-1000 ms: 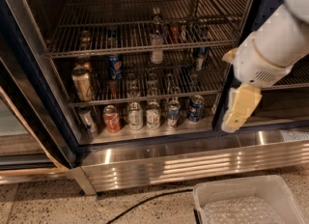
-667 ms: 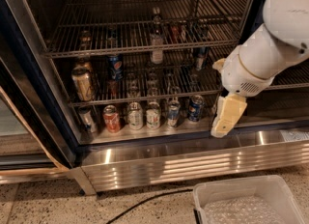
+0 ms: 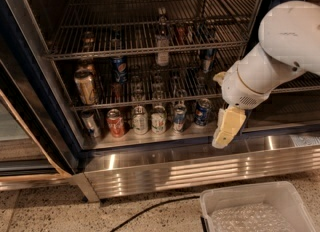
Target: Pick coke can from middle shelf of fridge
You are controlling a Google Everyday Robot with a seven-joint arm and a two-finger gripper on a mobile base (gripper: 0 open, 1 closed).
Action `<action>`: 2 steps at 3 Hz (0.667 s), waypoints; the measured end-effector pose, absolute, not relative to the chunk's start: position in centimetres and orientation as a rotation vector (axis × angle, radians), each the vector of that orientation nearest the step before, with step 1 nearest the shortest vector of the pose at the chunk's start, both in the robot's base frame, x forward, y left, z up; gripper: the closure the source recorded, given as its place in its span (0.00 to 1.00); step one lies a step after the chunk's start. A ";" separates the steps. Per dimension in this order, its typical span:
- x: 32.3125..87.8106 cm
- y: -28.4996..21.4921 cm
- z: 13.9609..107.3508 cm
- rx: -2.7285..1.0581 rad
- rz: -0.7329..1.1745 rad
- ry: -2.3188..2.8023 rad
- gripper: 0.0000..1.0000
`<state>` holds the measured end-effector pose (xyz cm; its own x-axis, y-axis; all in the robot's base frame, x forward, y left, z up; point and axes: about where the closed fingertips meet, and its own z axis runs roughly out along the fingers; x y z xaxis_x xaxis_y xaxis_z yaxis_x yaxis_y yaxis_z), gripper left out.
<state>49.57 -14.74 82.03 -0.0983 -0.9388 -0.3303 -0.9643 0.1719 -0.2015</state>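
The fridge (image 3: 30, 91) stands open with dark frame posts and wire racks. A small red can, which I take for the coke can (image 3: 181, 32), stands on the middle shelf (image 3: 125, 52), right of a clear bottle (image 3: 161, 43). My gripper (image 3: 227, 127) hangs pointing down at the lower right, in front of the fridge's bottom edge. It is well below and to the right of the red can and holds nothing that I can see. The white arm (image 3: 280, 46) covers the fridge's right side.
A lower rack (image 3: 150, 101) carries a gold can (image 3: 86, 87) and a blue Pepsi can (image 3: 119, 68). A row of cans, with a red-orange one (image 3: 116, 122), stands on the floor panel. The ribbed steel base (image 3: 200, 168), a clear bin (image 3: 255, 211) and a black cable (image 3: 150, 208) lie below.
The arm has swung left and a little down, so the gripper now hangs closer to the row of cans at the fridge's bottom edge. The cans have not moved.
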 end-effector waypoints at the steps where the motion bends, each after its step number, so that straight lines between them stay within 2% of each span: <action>1: 49.6 -14.6 80.9 -1.779 0.112 2.097 0.00; 2: 50.2 -15.0 77.8 -1.723 0.095 2.113 0.00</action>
